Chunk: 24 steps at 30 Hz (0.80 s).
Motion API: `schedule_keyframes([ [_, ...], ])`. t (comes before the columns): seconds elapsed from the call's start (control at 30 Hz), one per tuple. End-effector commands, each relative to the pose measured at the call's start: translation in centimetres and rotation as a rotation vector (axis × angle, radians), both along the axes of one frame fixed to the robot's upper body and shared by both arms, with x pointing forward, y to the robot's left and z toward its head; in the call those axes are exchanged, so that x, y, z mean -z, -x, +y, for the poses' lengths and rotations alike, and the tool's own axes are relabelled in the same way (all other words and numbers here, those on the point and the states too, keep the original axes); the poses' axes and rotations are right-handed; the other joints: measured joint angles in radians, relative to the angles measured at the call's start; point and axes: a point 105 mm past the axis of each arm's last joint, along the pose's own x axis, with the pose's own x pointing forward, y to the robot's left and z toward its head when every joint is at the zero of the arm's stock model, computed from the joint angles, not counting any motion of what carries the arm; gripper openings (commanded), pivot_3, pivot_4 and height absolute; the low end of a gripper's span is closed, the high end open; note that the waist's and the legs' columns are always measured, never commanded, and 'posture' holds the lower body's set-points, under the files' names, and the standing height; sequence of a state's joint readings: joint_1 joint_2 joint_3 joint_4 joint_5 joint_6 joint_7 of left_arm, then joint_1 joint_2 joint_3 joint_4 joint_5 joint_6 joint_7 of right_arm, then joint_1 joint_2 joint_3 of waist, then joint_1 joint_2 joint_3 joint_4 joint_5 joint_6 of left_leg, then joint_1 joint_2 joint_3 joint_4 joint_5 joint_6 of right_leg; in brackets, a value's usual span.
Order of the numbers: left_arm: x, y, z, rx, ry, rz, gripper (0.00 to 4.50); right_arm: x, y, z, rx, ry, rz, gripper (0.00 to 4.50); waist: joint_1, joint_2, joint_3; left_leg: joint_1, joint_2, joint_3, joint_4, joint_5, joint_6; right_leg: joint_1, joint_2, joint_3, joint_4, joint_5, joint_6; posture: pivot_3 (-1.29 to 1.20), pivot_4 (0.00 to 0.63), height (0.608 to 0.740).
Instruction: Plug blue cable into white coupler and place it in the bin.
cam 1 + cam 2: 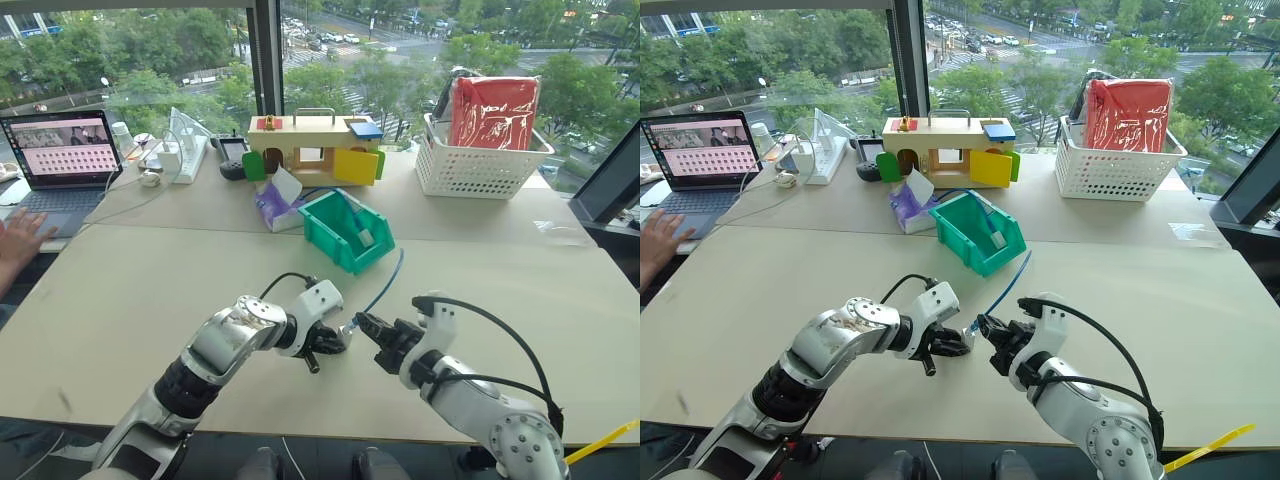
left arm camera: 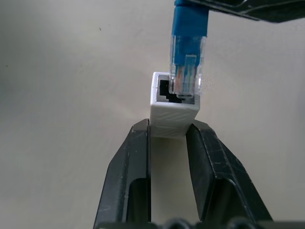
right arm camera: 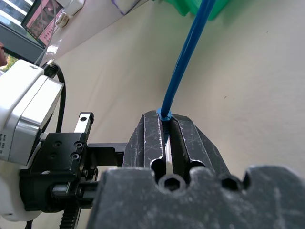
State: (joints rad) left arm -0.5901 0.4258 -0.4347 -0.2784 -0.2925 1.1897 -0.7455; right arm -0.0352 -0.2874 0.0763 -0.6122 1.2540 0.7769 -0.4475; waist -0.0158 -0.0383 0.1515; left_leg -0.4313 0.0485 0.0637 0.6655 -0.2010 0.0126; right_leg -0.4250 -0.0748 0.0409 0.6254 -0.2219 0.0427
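Left wrist view, item one: the white coupler, a small boxy block, sits clamped between the two black fingers of the left gripper, its dark socket facing away from the wrist. The clear plug on the end of the blue cable hangs at the socket mouth, its tip just entering at the upper centre of that frame; whether it is fully seated cannot be told. Item two, right wrist view: the right gripper has its fingers closed tight on the blue cable just behind the plug, and the cord runs from the grip toward the upper right of the frame. Item three, left eye view: both grippers meet low in the centre of the frame above the beige table, tips nearly touching. The cable rises from them toward the bin, a teal-green container with a cut-away front standing just above centre; its far end is just outside the bin. Further stock: a wooden box with coloured doors behind the bin, a purple tissue pack just left of the bin, a white lattice basket holding a red bag at upper right, a laptop at upper left, and a person's hand at the left edge.
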Motion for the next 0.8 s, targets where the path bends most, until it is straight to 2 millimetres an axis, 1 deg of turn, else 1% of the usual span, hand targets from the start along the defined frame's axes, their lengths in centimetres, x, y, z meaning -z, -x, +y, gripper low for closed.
schedule_keyframes([
  [0.03, 0.9, 0.6, 0.4, -0.010, -0.046, 0.045, 0.60, -0.1, 0.0, 0.3, -0.022, 0.031, -0.012, 0.00, 0.000, 0.000, 0.000, 0.000, 0.000, 0.000, 0.000, 0.000, 0.000, 0.000, 0.000, 0.000, 0.000, 0.000, 0.000, 0.00, 0.150, 0.730],
  [0.17, 0.8, 0.4, 0.5, -0.025, -0.056, 0.045, 0.60, 0.0, 0.0, 0.5, -0.036, 0.068, -0.014, 0.00, -0.002, 0.000, 0.000, 0.000, 0.000, 0.000, 0.000, 0.000, 0.000, 0.000, 0.000, 0.000, 0.000, 0.000, 0.000, 0.00, 0.150, 0.730],
  [0.33, 0.3, 0.1, 0.4, -0.082, -0.042, 0.068, 0.60, 0.2, 0.3, 0.7, -0.098, 0.212, -0.039, 0.00, -0.003, 0.000, 0.000, 0.001, 0.000, 0.000, 0.000, 0.000, 0.000, 0.000, 0.000, 0.000, 0.000, 0.000, 0.000, 0.00, 0.150, 0.730],
  [0.43, -0.2, -0.2, -0.2, -0.119, -0.015, 0.080, 0.60, 0.4, 0.6, 1.0, -0.137, 0.280, -0.045, 0.00, 0.000, 0.000, 0.000, 0.001, 0.000, 0.000, 0.000, 0.000, 0.000, 0.001, 0.000, 0.000, 0.000, 0.000, 0.000, 0.00, 0.150, 0.730],
  [0.57, -0.8, -0.1, -1.0, -0.146, 0.020, 0.101, 0.60, 0.5, 0.8, 1.0, -0.152, 0.320, -0.046, 0.00, 0.005, -0.001, -0.001, 0.001, -0.001, 0.000, 0.000, 0.000, 0.000, 0.001, 0.000, 0.000, 0.000, 0.000, 0.000, 0.00, 0.150, 0.730],
  [0.8, -1.0, 0.0, -1.7, -0.162, 0.027, 0.109, 0.60, 0.5, 1.1, 1.2, -0.192, 0.370, -0.061, 0.00, 0.007, -0.001, -0.001, 0.001, -0.002, -0.001, 0.000, 0.000, 0.000, 0.002, -0.001, 0.000, 0.000, 0.000, 0.000, 0.00, 0.150, 0.730],
])
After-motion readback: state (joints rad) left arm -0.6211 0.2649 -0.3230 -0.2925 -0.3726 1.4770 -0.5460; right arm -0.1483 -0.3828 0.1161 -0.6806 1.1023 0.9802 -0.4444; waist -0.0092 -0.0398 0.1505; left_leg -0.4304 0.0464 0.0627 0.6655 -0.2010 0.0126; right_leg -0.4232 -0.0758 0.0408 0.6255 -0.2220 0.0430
